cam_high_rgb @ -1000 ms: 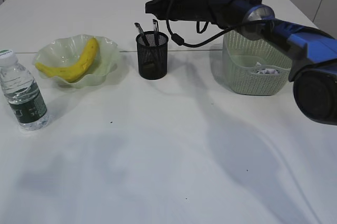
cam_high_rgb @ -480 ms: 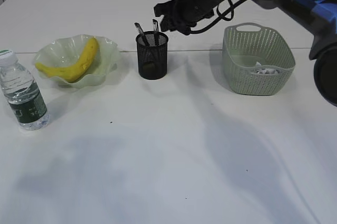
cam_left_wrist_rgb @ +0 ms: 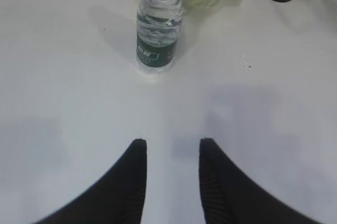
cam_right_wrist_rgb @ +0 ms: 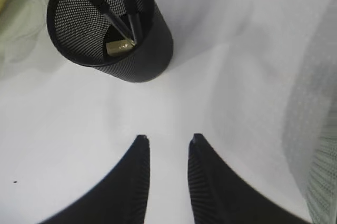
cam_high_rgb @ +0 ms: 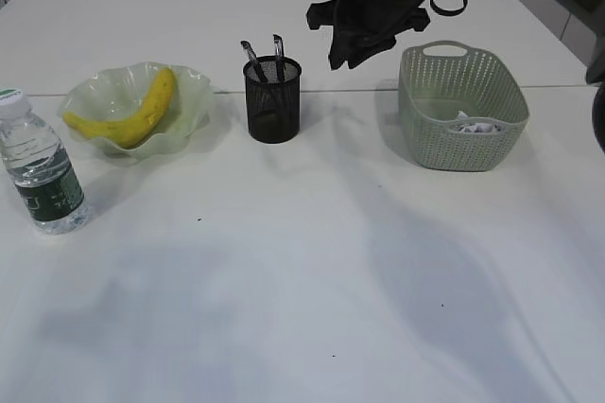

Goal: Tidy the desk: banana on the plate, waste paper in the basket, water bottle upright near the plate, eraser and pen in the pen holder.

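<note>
While both tools [cam_left_wrist_rgb: 169, 148] [cam_right_wrist_rgb: 167, 141] are held apart and empty, banana [cam_high_rgb: 132, 112] is seen on plate [cam_high_rgb: 194, 91], paper [cam_high_rgb: 477, 126] in basket [cam_high_rgb: 454, 91], bottle [cam_high_rgb: 40, 171] upright, eraser [cam_right_wrist_rgb: 119, 47] and pens [cam_high_rgb: 253, 61] in holder [cam_high_rgb: 273, 105].

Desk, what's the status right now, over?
Left gripper and right gripper open, empty. Banana on plate, paper in basket, bottle upright, eraser and pens in pen holder. Nothing in the way.

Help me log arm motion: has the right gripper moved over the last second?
Yes. The right gripper has swung rightward, from above the pen holder toward the basket, which stayed put.
</note>
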Tool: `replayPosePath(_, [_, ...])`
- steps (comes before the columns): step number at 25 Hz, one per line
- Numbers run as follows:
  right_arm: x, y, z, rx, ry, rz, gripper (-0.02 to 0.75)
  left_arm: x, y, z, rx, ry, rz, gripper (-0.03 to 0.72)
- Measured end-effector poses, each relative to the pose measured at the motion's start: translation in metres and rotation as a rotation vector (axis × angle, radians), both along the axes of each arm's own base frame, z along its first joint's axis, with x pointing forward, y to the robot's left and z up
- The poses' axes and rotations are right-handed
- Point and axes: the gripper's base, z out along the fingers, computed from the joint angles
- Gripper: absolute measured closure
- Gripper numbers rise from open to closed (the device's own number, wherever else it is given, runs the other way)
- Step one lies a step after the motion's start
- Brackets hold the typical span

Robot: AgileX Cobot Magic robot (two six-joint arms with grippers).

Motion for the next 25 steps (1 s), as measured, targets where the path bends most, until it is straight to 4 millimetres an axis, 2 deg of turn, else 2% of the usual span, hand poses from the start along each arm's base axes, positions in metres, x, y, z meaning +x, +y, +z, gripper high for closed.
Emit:
replayPosePath(8, [0.001, -0.002, 0.000, 0.024, 0.016, -0.048, 0.549, 0.000, -0.002, 0.001, -0.044, -0.005, 0.006, 0.449])
replayPosePath(17, [0.006, -0.026, 0.004, -0.038, 0.001, -0.142, 0.548, -0.002, -0.006, -0.001, -0.101, 0.036, -0.001, 0.450])
replayPosePath(21, [-0.008, -0.030, 0.023, -0.044, 0.004, -0.145, 0.548, -0.003, -0.007, -0.001, -0.108, 0.043, -0.001, 0.450])
replayPosePath(25, [-0.033, -0.041, 0.045, -0.095, 0.011, -0.153, 0.549, -0.003, -0.007, -0.001, -0.110, 0.043, -0.001, 0.450])
